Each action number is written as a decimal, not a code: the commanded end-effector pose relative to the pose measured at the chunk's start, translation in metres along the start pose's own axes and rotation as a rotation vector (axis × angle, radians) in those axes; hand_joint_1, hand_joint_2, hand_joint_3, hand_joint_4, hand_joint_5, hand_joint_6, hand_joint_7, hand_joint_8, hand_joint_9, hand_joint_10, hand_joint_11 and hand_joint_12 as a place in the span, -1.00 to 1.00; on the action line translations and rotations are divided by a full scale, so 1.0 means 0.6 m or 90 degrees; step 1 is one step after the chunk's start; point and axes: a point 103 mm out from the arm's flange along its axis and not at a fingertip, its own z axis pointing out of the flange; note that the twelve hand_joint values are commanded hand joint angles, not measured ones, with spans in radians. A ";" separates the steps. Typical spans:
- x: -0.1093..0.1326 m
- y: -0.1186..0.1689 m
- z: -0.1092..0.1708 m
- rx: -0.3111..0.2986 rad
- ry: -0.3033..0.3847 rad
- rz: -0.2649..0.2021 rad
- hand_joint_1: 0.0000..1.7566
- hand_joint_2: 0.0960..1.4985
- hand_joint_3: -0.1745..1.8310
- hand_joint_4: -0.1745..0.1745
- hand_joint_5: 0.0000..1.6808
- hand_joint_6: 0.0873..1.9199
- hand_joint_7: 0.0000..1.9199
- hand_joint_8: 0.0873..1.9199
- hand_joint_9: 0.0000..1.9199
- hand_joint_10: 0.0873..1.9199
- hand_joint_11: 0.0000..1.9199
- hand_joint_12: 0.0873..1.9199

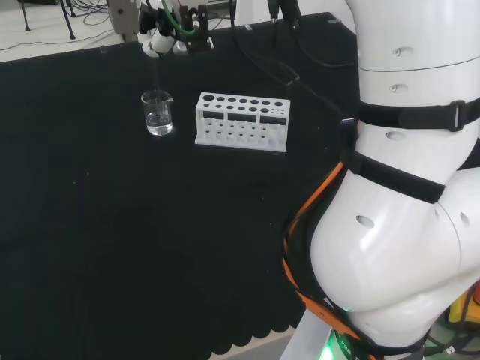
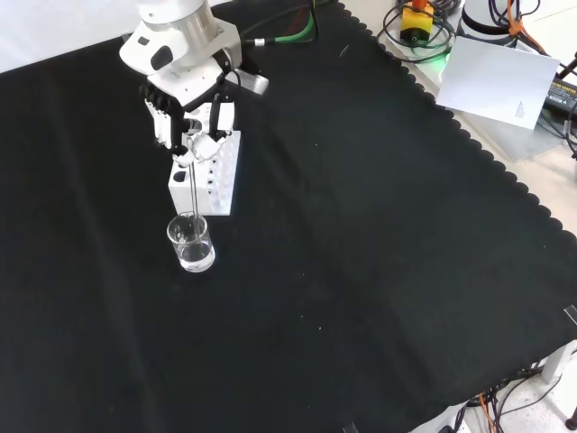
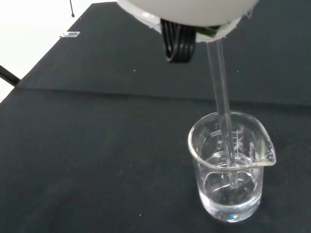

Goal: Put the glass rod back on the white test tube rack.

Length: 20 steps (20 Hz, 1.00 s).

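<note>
Rod (image 3: 221, 104) hangs near upright with its lower end inside the beaker (image 3: 232, 170), dipped in clear liquid. Hand (image 2: 194, 122) above grasps the rod's top between curled fingers. Rack (image 1: 241, 120) stands just beside the beaker.

Risks, as judged: a sideways move before lifting clear could catch the rim and tip the beaker; the wet rod may slip; the rack's holes are narrow targets.

Wrist view shows the liquid and immersed tip. Head view shows the rack's rows of holes.

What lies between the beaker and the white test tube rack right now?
Bare black cloth in the head view. The beaker stands clear of the white test tube rack; the hand holds the glass rod in the beaker.
</note>
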 end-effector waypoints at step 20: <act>-0.043 -0.042 -0.096 -0.045 0.016 0.031 0.49 -0.16 -0.10 -1.00 0.43 -0.51 0.20 0.21 0.75 -0.17 0.64 -0.24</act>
